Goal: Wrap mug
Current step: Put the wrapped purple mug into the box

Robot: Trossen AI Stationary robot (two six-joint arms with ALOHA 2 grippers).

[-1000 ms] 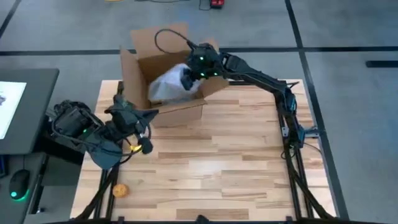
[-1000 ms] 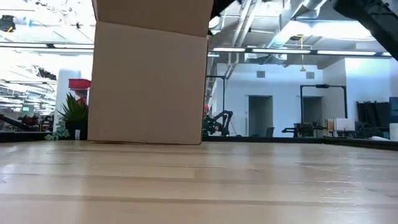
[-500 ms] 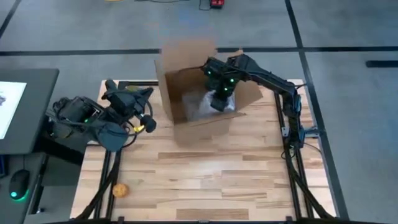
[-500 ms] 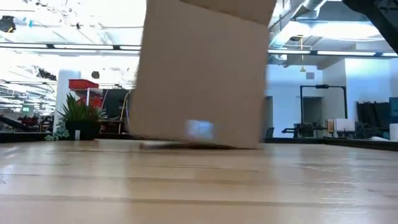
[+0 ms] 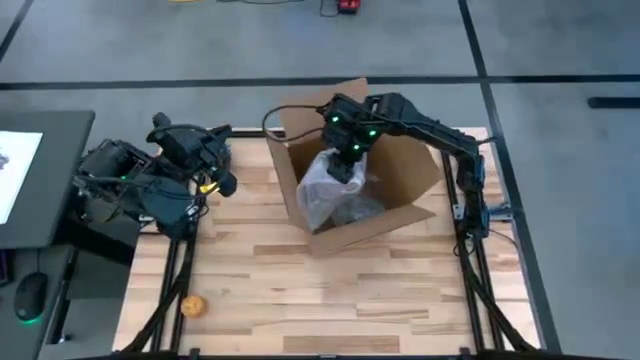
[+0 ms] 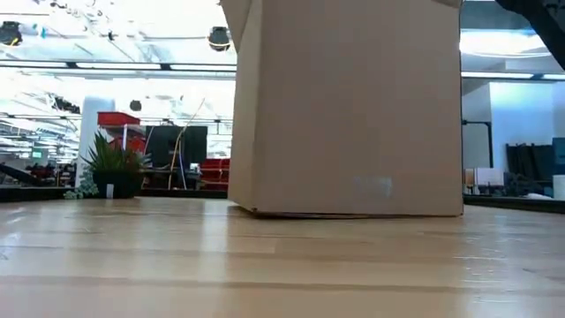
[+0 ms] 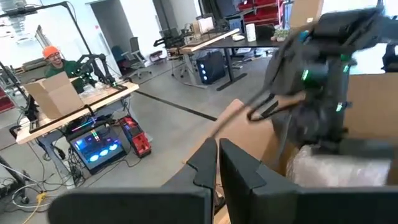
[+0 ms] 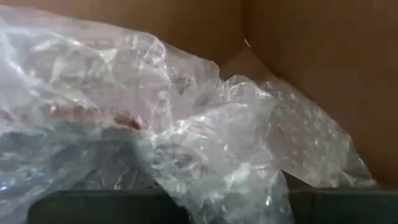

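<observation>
An open cardboard box point(image 5: 385, 200) stands on the wooden table, right of centre. In the low view the box point(image 6: 353, 115) fills the middle. Inside it lies a bundle of clear bubble wrap point(image 5: 328, 195). The mug is hidden in the bubble wrap point(image 8: 155, 124); only a dark shape shows through it. My right gripper point(image 5: 345, 160) reaches down into the box from the far side, right at the bundle, and the wrap covers it. My left gripper point(image 7: 217, 165) hangs shut and holds nothing above the table's far left corner point(image 5: 215, 178).
A small orange ball point(image 5: 193, 306) lies near the table's front left corner. The box's flaps point(image 5: 300, 125) stand up around the right arm. Bare wood point(image 5: 330, 290) stretches between the box and the near edge. A desk point(image 5: 40, 170) stands left of the table.
My right gripper has gone down into the box and toward the table's near and right edges with the wrapped bundle. The box has slid the same way from the far left part of the table and turned about. My left gripper has drawn back toward the far left corner.
</observation>
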